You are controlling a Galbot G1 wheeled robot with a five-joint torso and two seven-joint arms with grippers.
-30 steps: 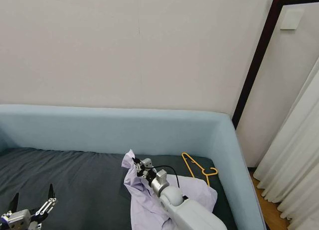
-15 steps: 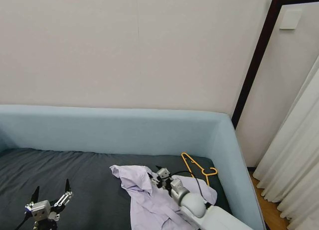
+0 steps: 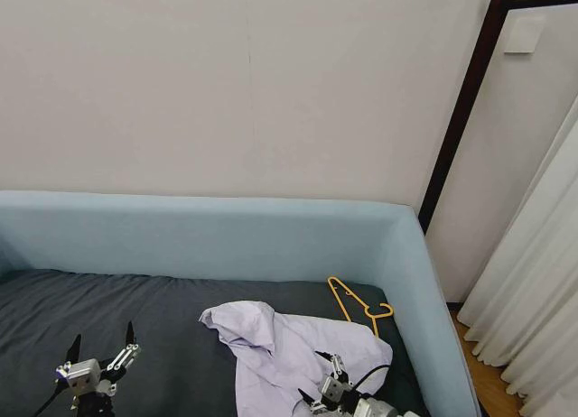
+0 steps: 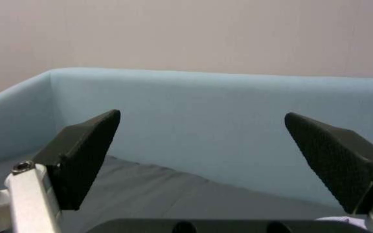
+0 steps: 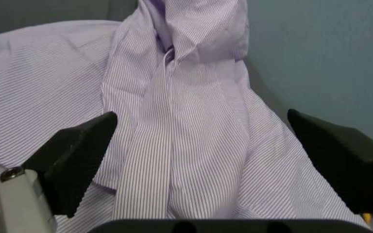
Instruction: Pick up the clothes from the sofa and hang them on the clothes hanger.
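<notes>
Right gripper (image 3: 321, 381): fingers spread wide and empty, poised low over the near part of the lilac striped shirt (image 3: 275, 345), which lies crumpled on the dark grey seat cushion (image 3: 163, 300) toward the right end of the light blue sofa (image 3: 226, 236). Orange clothes hanger (image 3: 355, 301): flat on the cushion just beside the shirt's far right edge, near the sofa's right arm. Left gripper (image 3: 101, 345): fingers likewise wide apart, holding nothing, above bare cushion well to the left of the shirt, pointed toward the sofa back.
</notes>
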